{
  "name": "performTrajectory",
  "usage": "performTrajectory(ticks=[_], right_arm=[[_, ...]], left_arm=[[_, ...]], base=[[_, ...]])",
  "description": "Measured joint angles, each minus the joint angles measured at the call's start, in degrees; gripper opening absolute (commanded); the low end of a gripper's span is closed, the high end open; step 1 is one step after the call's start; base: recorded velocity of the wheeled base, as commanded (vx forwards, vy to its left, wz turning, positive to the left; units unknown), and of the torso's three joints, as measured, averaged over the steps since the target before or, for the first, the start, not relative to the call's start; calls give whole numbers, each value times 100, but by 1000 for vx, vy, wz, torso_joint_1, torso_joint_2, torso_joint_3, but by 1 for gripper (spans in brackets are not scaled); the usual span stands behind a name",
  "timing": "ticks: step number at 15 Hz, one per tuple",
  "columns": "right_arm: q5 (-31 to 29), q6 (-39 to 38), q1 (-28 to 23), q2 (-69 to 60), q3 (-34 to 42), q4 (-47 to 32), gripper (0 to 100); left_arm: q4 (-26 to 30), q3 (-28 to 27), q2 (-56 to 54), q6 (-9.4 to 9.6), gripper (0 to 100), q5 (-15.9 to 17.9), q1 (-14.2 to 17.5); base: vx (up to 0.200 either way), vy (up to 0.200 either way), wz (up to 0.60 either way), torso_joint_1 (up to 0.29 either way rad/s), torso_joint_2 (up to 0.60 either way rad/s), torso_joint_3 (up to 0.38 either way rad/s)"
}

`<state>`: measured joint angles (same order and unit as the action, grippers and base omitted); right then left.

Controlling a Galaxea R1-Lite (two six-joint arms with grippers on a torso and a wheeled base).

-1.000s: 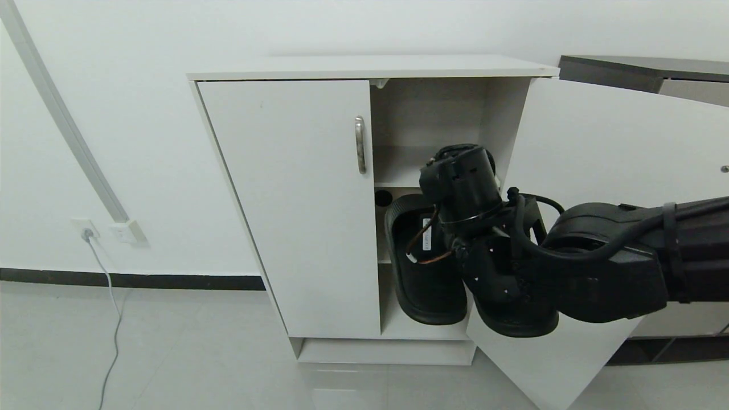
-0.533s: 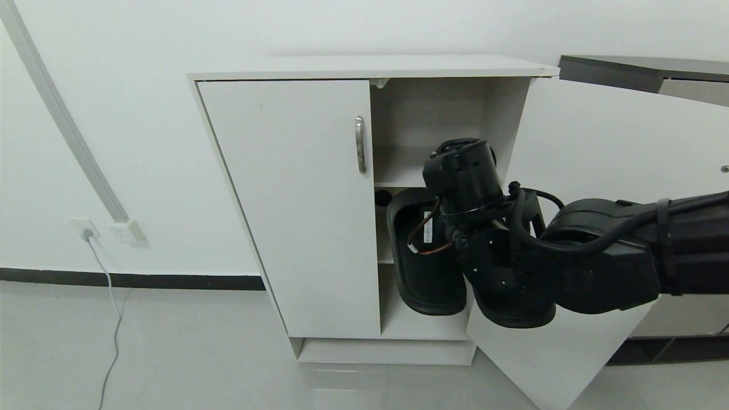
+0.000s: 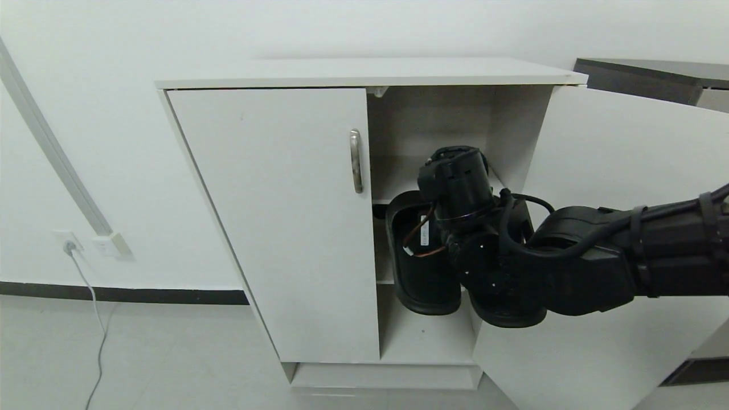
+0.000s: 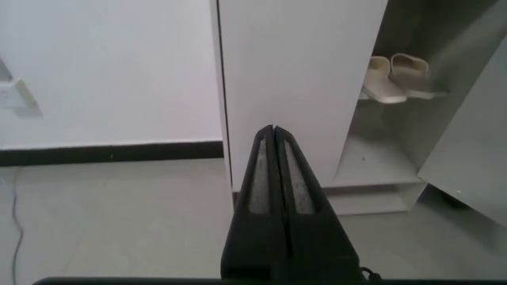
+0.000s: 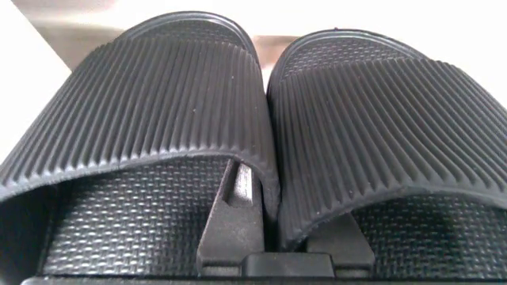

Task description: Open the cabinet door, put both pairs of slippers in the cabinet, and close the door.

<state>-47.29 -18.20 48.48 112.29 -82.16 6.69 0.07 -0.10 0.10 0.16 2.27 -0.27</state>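
— What has changed since a second ago?

— The right arm has carried the black slippers [image 3: 424, 273] along at about the same height. The whole head picture has also shifted, so the camera has moved, not the cabinet [image 3: 364, 71].

— Where is that pair now?

— Held roughly level, side by side and touching, at the mouth of the open right half. I cannot tell how far in they are.

— And the jaws?

— The right gripper [image 5: 281, 229] is clamped on the pair, with one finger under each ribbed strap where the two slippers meet. The left gripper [image 4: 273, 138] has its jaws pressed together with nothing between them; it points nearly level toward the cabinet.

— What stands in the way?

— The beige slippers [image 4: 396, 77] lie on the lower shelf [image 4: 364, 96], the one above the bottom compartment, and the black pair overlaps that shelf's front edge in the head view. The open right door [image 3: 615, 188] stands just beside the right arm, and the near end of the right-hand black slipper overlaps that door's edge in the head view.

— Anything else around?

— The left door [image 3: 273, 228] is closed, its metal handle [image 3: 355, 161] just beside the black pair. On the wall to the left there is a socket [image 3: 68, 246] with a cable [image 3: 97, 330] trailing to the floor, and a dark-topped unit [image 3: 643, 77] stands behind the open door.
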Motion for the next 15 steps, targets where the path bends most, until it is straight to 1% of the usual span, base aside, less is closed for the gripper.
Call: performTrajectory(ticks=[8, 10, 13, 15], right_arm=[[0, 160, -28, 22, 9, 211, 0], [27, 173, -41, 23, -2, 252, 0], [76, 200, -212, 130, -226, 263, 0], [271, 208, -384, 271, -468, 255, 0]], left_arm=[[-2, 0, 0, 2, 0, 0, 0], [0, 0, 0, 2, 0, 2, 0], [-5, 0, 0, 2, 0, 2, 2], [-2, 0, 0, 2, 0, 2, 0]], base=[[200, 0, 0, 5, 2, 0], [0, 0, 0, 0, 0, 0], [0, 0, 0, 0, 0, 0], [0, 0, 0, 0, 0, 0]])
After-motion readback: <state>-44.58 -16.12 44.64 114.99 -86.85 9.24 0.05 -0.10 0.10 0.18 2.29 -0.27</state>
